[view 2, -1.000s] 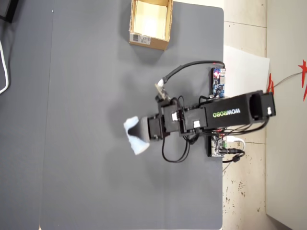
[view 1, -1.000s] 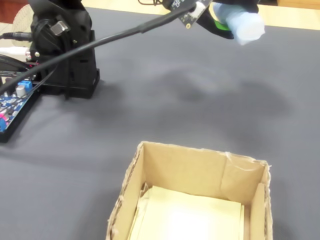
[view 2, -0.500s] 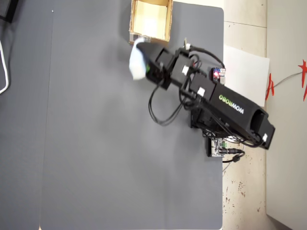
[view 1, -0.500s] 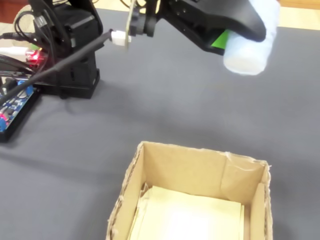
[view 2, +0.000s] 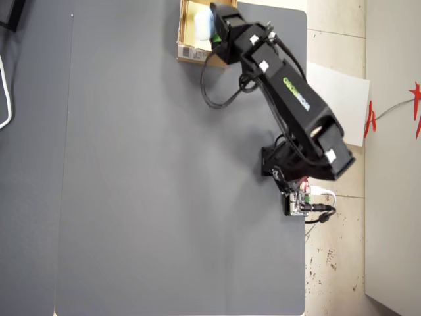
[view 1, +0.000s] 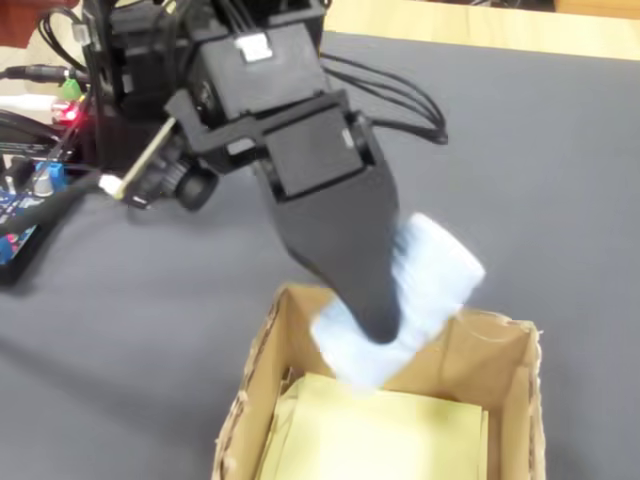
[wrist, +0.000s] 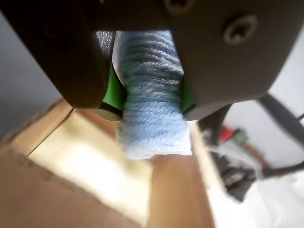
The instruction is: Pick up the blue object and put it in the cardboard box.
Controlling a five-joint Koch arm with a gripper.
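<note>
My gripper [wrist: 151, 105] is shut on the blue object [wrist: 153, 102], a pale blue thread-wound roll pinched between green-padded black jaws. In the fixed view the blue object [view 1: 430, 275] hangs tilted over the far rim of the cardboard box [view 1: 500, 345], its lower end dipping inside the opening, with my gripper [view 1: 385, 300] around it. From overhead, the blue object [view 2: 202, 22] sits over the cardboard box [view 2: 187, 36] at the top edge of the mat, my gripper [view 2: 212, 29] reaching in from the right. The box's pale yellowish floor [wrist: 90, 164] shows below the roll.
The arm's black base [view 2: 283, 161] stands at the right edge of the dark grey mat [view 2: 131, 197]. A circuit board [view 2: 299, 201] with cables lies beside the base. In the fixed view a blue board [view 1: 15, 215] and wires sit at the left edge.
The arm has swung from mid-mat toward the box, carrying the roll. The roll has moved across from above the mat to the box opening.
</note>
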